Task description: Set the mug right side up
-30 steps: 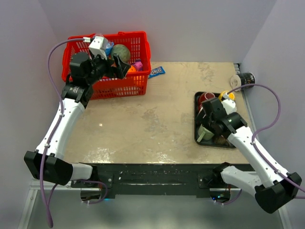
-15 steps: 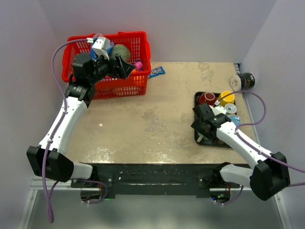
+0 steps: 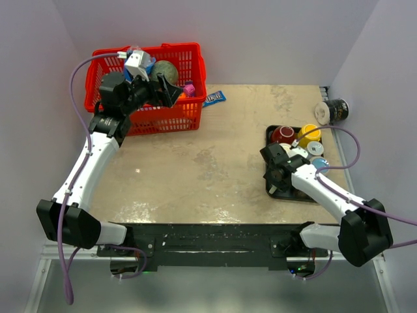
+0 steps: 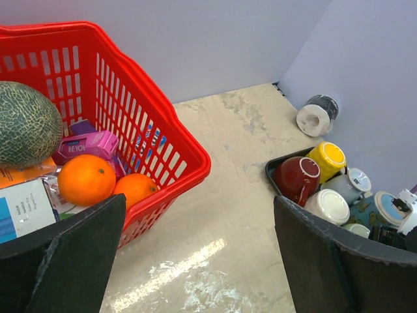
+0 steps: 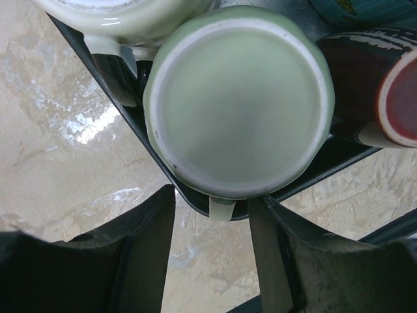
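Over the last second the left gripper (image 3: 168,92) has swung slightly right at the red plastic basket (image 3: 156,120) and then held. The right gripper (image 3: 276,171) has slid toward the near-left corner of the black rectangular tray (image 4: 271,171), its elbow moving up and further left in the top view. The left gripper's two fingers stand wide apart and empty above the marbled beige tabletop (image 4: 215,215). In the basket, the netted green melon (image 4: 26,124) is cut off at the frame edge. In the tray, the pale green ceramic mug (image 5: 238,107) sits upside down with its base toward the right wrist camera and its rim hidden beneath it. From above, the wrist covers it almost wholly. The right fingers (image 5: 146,248) are apart, one on either side of the mug's handle stub; whether they touch the mug cannot be told. A dark red mug (image 5: 352,72) lies just beside it.
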You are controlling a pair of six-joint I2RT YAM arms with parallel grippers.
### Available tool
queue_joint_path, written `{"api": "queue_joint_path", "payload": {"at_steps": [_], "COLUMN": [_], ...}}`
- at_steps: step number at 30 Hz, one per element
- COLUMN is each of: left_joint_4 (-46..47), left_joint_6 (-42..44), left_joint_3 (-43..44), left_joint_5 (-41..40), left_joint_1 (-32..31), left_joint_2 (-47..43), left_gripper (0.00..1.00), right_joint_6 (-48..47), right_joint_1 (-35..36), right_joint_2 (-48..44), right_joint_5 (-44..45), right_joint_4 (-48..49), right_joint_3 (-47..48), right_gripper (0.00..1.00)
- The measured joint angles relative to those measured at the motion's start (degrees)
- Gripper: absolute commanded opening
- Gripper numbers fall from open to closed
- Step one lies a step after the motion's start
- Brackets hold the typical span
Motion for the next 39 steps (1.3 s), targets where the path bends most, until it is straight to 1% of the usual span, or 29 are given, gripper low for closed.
{"api": "queue_joint_path", "payload": {"at_steps": [4, 5, 8, 9, 11, 12, 14, 25, 30, 34, 39], "left_joint_4": [-0.31, -0.42, -0.85, -1.05, -1.16, -1.18, -1.18, -1.64, -1.6, -1.77, -1.42], "left_joint_6": [0.09, 0.13, 0.2, 0.22, 0.44, 0.52, 0.59, 0.59, 0.59, 0.5, -0.28], "left_joint_3": [0.0, 0.0, 0.0, 0.0, 0.0, 0.0, 0.0, 0.0, -0.22, -1.07, -2.32], "left_joint_5": [-0.72, -0.81, -1.03, -1.07, -1.29, -1.42, -1.57, -2.32, -2.34, -2.29, -1.68], "left_joint_1": [0.0, 0.0, 0.0, 0.0, 0.0, 0.0, 0.0, 0.0, 0.0, 0.0, 0.0], "left_joint_2": [0.0, 0.0, 0.0, 0.0, 0.0, 0.0, 0.0, 0.0, -0.02, -0.02, -0.07], "left_gripper": [0.99, 0.99, 0.99, 0.99, 0.99, 0.99, 0.99, 0.99, 0.99, 0.99, 0.99], "right_joint_6": [0.7, 0.92, 1.6, 1.81, 2.14, 2.54, 2.64, 2.73, 2.12, 1.4, 0.17], "right_joint_1": [0.31, 0.31, 0.35, 0.35, 0.59, 0.66, 0.72, 0.74, 0.59, 0.52, 0.52], "right_joint_2": [1.18, 1.44, 1.66, 1.64, 1.64, 1.66, 1.68, 1.53, -0.35, -3.23, -7.52], "right_joint_5": [0.79, 1.03, 1.97, 2.36, 2.47, 2.43, 2.54, 2.54, 2.34, 2.27, 1.27], "right_joint_4": [0.46, 0.48, 0.52, 0.5, 0.7, 0.83, 1.07, 1.46, -0.59, -4.04, -9.05], "right_joint_3": [-0.92, -1.16, -1.92, -2.19, -2.58, -2.73, -2.78, -2.73, -1.68, 1.22, 7.02], "right_gripper": [0.44, 0.4, 0.34, 0.27, 0.19, 0.1, 0.0, 0.0, 0.0, 0.0, 0.0]}}
